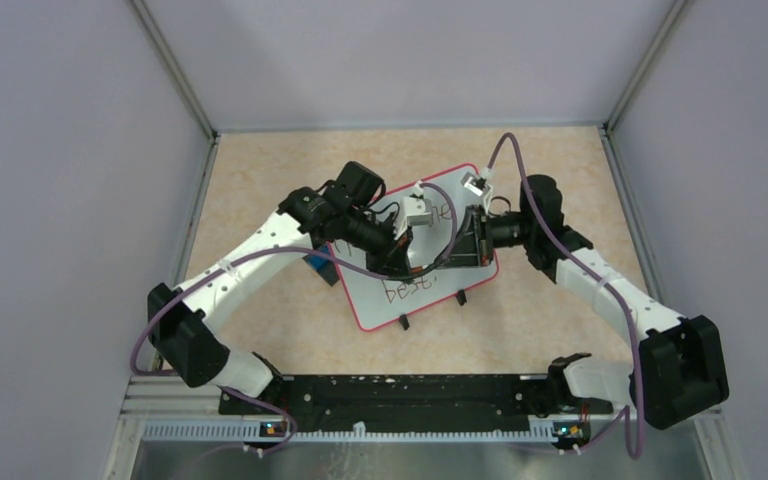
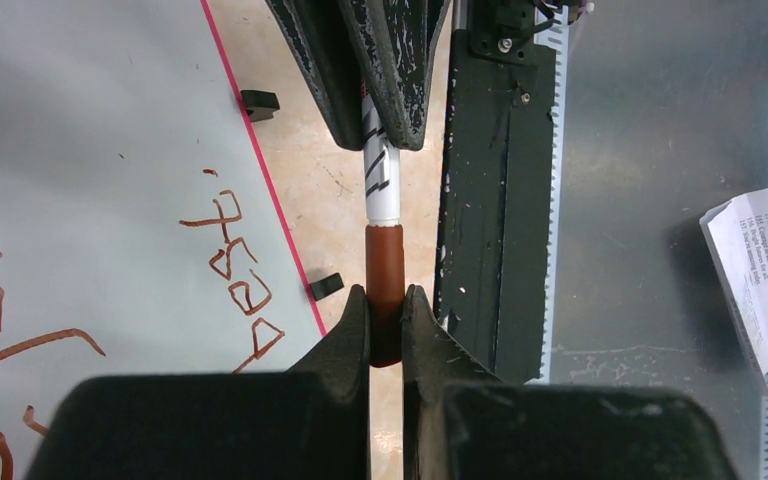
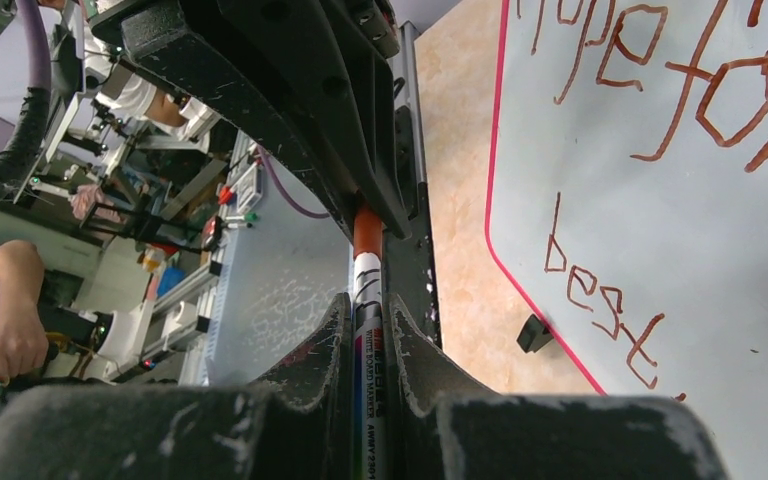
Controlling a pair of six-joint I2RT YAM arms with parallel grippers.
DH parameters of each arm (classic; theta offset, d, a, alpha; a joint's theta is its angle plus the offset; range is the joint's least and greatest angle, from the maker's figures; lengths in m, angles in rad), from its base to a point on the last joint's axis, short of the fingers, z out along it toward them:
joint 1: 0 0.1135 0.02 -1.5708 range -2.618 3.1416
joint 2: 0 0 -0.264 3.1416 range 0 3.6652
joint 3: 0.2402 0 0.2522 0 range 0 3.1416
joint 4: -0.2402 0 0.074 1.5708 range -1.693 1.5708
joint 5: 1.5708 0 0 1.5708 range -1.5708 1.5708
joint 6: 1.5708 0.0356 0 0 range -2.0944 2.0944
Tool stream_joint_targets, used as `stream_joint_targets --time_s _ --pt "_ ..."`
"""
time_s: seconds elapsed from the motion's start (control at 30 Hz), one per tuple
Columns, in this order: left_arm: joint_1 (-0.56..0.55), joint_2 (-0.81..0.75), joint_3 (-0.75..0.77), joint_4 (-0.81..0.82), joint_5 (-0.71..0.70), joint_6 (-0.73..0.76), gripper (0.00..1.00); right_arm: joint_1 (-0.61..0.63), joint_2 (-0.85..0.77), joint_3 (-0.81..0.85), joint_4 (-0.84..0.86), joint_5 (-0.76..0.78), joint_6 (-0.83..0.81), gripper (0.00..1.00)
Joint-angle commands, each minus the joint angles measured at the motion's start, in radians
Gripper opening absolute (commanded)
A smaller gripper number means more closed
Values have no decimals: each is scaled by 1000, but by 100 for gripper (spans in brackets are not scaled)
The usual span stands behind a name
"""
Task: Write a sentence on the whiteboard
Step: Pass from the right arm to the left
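Above the tabletop [image 1: 560,180], L claw [image 2: 387,298] is clenched on the marker [image 2: 381,185] at its red-brown cap [image 2: 384,255]; R claw [image 3: 367,300] grips the white barrel [image 3: 366,275]. Whiteboard [image 1: 440,285] lies askew mid-tabletop below both claws, w/ handwritten red-brown sentence [image 1: 407,291].

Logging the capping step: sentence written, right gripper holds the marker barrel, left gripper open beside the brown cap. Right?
Not quite. The left gripper is shut on the brown cap, as the left wrist view shows. The rest stands: sentence written, right gripper on the marker barrel.
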Motion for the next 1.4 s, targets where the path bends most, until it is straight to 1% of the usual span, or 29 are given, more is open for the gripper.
stream_joint_targets --time_s 0.0,0.57,0.67,0.77,0.83,0.9,1.0,1.07,1.17,1.2,1.27,1.37 --pt "-19 10 47 105 50 -26 0 39 11 26 22 -7 -17 0" --pt "-57 48 136 206 73 -73 0 95 33 36 0 15 -37 0" --pt "-59 38 131 189 42 -35 0 92 29 56 -53 16 -78 0" --pt "-57 7 114 141 -33 32 0 52 16 93 -139 17 -125 0" --pt "-57 -16 106 84 -64 95 0 10 5 118 -165 -1 -127 13" --pt "-58 -39 107 27 -103 161 0 -26 -5 148 -228 -14 -164 27" --pt "-61 -77 106 -44 -173 256 0 -52 -20 205 -413 -7 -272 49" --pt "-80 -96 95 -88 -228 326 0 -55 -34 231 -503 13 -333 59" --pt "-156 -121 63 -137 -364 420 0 -56 -51 273 -599 47 -395 69" --pt "-193 -128 53 -150 -417 444 0 -56 -54 289 -627 57 -412 71" --pt "-251 -133 47 -168 -522 494 0 -51 -52 314 -683 84 -468 73" --pt "-330 -136 43 -181 -672 574 0 -18 -39 332 -743 116 -510 73"
